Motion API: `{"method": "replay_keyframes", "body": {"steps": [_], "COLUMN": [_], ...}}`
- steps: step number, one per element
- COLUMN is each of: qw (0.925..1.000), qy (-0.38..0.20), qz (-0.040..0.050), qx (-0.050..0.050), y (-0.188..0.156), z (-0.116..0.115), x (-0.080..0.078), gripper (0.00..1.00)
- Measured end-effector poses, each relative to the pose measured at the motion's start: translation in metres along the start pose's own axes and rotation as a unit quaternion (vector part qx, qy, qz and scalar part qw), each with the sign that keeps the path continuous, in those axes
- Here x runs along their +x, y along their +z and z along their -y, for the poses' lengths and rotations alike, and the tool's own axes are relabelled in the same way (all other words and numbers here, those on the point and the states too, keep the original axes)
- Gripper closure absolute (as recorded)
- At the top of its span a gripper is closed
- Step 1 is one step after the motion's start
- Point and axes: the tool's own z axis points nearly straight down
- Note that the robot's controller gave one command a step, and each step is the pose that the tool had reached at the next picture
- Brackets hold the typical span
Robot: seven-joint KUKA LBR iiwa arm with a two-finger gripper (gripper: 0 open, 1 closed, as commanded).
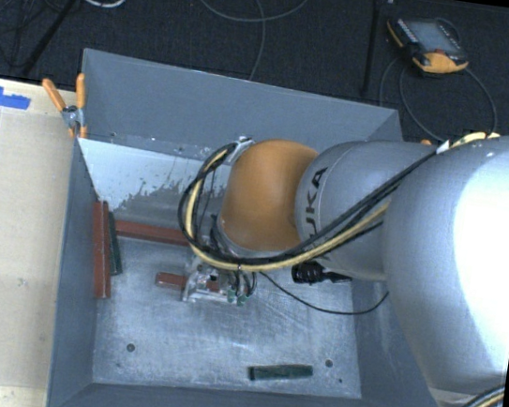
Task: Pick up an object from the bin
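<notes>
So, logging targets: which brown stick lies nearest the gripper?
The short brown stick just left of the gripper; the long brown bar by the left wall and the reddish bar behind lie farther off.

Block (168, 281) just left of gripper (214, 292), bar (280, 372) front-right

arm (434, 272): in from right | wrist (265, 195): bent down | pincer (213, 288): pointing down

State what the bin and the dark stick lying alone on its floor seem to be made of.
Bin: grey metal, matt, floor scuffed pale with scratches. Dark stick: dull dark green, no shine; perhaps plastic or painted wood, unsure.
</notes>
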Motion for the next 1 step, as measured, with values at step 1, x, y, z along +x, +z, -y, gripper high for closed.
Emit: {"method": "replay_keyframes", "body": {"steps": [1], "qw": [0.9999], "qy": [-0.006], "qz": [-0.0082], "qx": [0.002], "y": [-0.1601], "z": [-0.0034], "x": [-0.0084], "gripper": [1.00]}}
